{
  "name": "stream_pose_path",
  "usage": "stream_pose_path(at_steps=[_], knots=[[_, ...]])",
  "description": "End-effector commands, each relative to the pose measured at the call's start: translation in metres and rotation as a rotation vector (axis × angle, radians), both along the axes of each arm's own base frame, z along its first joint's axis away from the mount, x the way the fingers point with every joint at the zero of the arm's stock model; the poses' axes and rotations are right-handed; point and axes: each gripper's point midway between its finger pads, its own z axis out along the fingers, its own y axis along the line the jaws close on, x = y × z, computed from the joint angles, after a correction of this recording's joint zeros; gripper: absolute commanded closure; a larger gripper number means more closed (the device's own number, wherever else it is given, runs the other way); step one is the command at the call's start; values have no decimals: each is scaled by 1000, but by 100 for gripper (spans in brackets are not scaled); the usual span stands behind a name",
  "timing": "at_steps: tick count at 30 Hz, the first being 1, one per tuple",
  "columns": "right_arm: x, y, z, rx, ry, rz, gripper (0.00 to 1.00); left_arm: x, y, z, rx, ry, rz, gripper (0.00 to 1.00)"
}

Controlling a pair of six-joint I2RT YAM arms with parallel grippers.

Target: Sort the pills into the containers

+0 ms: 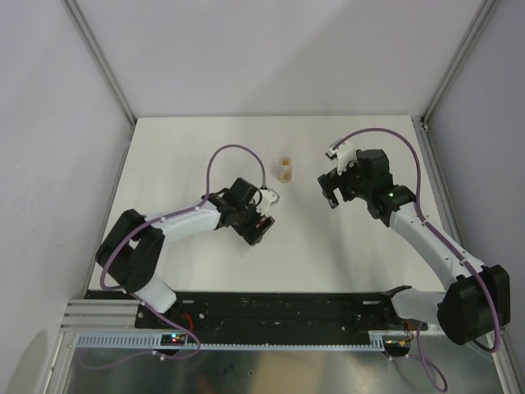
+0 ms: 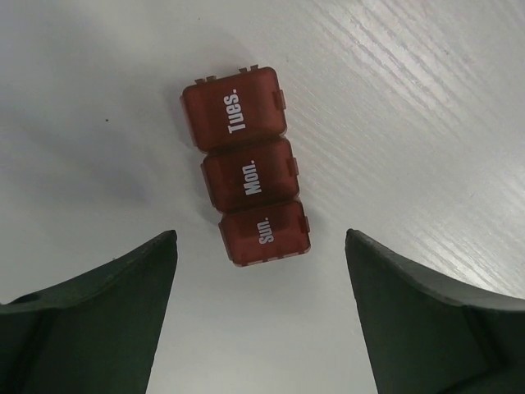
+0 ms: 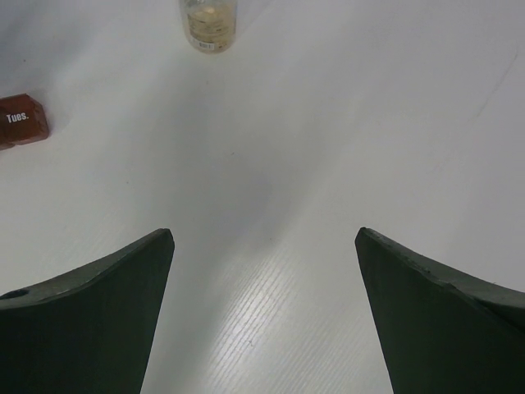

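The containers (image 2: 248, 177) are one dark red strip of three lidded compartments marked Sun., Mon. and Tues., lying flat on the white table with all lids down. My left gripper (image 2: 258, 234) is open just short of it, and the Sun. end sits level with the fingertips without touching them. The pills (image 3: 208, 23) show as a yellowish mass inside a small clear vial (image 1: 285, 170) standing upright mid-table. My right gripper (image 3: 264, 232) is open and holds nothing, hovering to the right of the vial. Only the Tues. end of the containers (image 3: 21, 120) shows at that view's left edge.
From above, the left gripper (image 1: 265, 215) covers most of the strip, and the right gripper (image 1: 327, 190) points toward the vial. Grey walls with metal posts enclose the white table (image 1: 180, 148) at the back and both sides.
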Motion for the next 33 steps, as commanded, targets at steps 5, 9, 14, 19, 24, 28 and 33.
stream_pose_path(at_steps=[5,9,14,19,24,28,33], knots=[[4,-4,31,24,-69,-9,0,14,-9,5,42,-68,22,21],[2,-4,32,27,-66,-8,0,15,-12,2,52,-67,17,27],[0,-6,34,27,-67,-9,0,15,-14,-1,60,-63,15,33],[-1,-7,36,31,-72,-10,0,13,-13,-4,76,-57,16,35],[-1,-6,37,34,-71,-4,0,9,-14,-7,83,-42,13,39],[-2,-6,37,39,-69,1,0,7,-17,-8,75,-30,-1,47],[-5,-3,41,50,-77,20,0,2,-19,-2,55,-36,-46,69]])
